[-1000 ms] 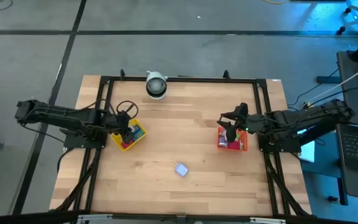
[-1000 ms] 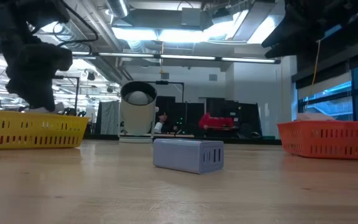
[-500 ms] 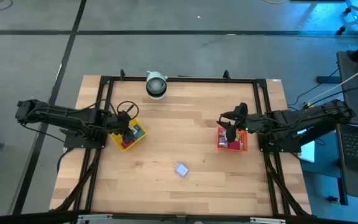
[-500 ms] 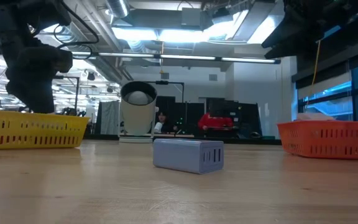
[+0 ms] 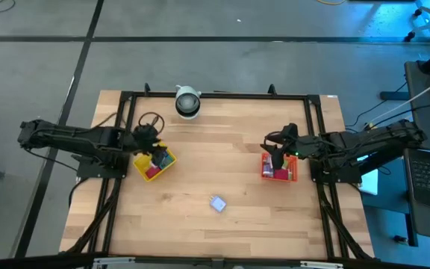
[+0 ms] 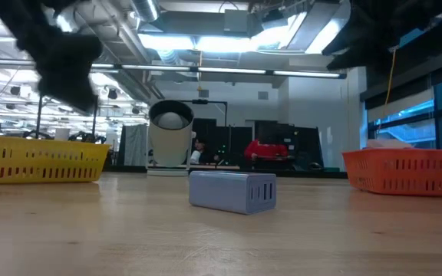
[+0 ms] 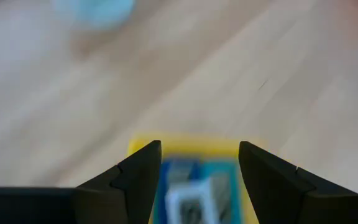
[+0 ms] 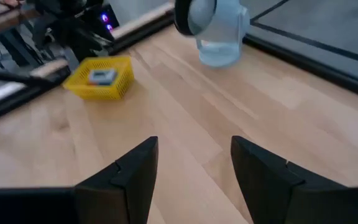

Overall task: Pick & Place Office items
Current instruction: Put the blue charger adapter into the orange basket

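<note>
One pale blue block (image 5: pixel 217 203) (image 6: pixel 232 190) lies flat on the bare wood near the table's middle. More office items, red, teal and blue, lie in the yellow tray (image 5: pixel 169 162) (image 6: pixel 41 162) (image 7: pixel 143 147). Others lie in the red-orange tray (image 5: pixel 293 176) (image 6: pixel 409 170). My left gripper (image 5: pixel 145 137) (image 7: pixel 199 165) hangs open and empty above the yellow tray's far edge, raised well over it (image 6: pixel 64 61). My right gripper (image 5: pixel 277 155) (image 8: pixel 194 168) is open and empty over the red-orange tray.
A round white-and-grey cylinder (image 5: pixel 187 101) (image 6: pixel 170 138) (image 8: pixel 216 28) stands at the table's far edge. A black frame (image 5: pixel 222 95) runs around the tabletop. Bare wood lies between the two trays and around the pale blue block.
My left gripper has risen out of the yellow tray and drawn back a little toward the table's far-left, uncovering the items in the tray. The pale blue block and both trays have stayed put.
</note>
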